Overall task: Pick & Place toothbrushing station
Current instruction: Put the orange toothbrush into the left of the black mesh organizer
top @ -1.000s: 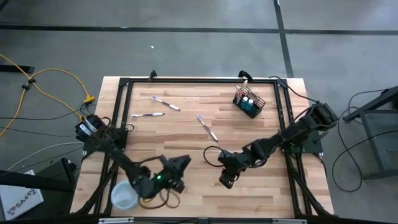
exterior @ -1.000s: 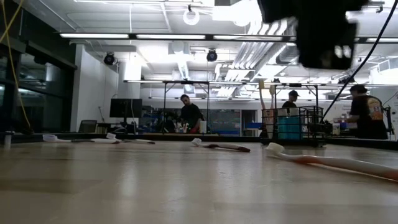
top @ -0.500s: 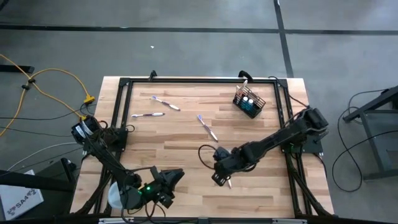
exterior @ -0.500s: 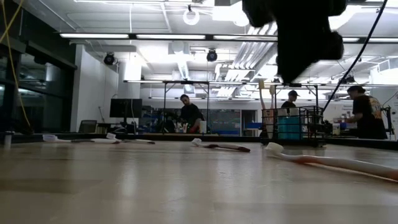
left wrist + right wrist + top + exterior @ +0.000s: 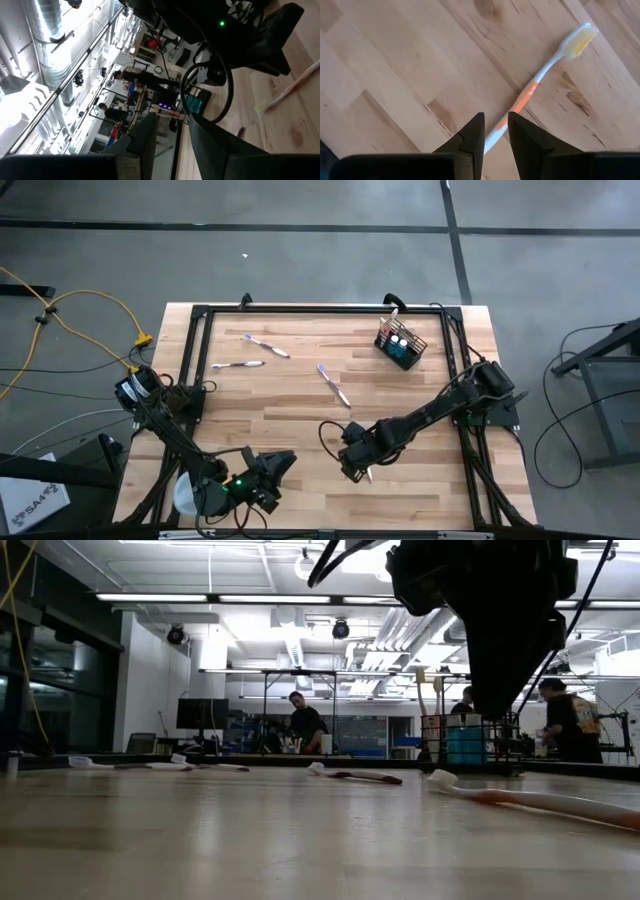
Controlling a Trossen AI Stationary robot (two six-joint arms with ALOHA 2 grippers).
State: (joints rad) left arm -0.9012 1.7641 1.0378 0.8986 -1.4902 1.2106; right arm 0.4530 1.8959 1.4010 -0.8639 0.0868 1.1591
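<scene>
The black wire-mesh holder stands upright at the far right of the table, with two blue tubes and a brush in it. Three toothbrushes lie flat further left. A white toothbrush with an orange grip lies flat near the table's middle front. My right gripper hangs over its handle end, pointing down, fingers a little apart, well clear of the table in the low view. My left gripper stays level near the front left, open and with nothing in it.
A white round cup-like object sits under my left arm at the near left edge. A black frame runs around the tabletop. Bare wood lies between the loose brushes and the holder. People stand in the room beyond the table.
My right gripper has tipped from slanting to pointing nearly straight down, and has sunk and shifted a little toward the table's far side, over the orange-and-white toothbrush. My left gripper has swung toward the near left corner, then stopped. The toothbrushes and the holder have not moved.
</scene>
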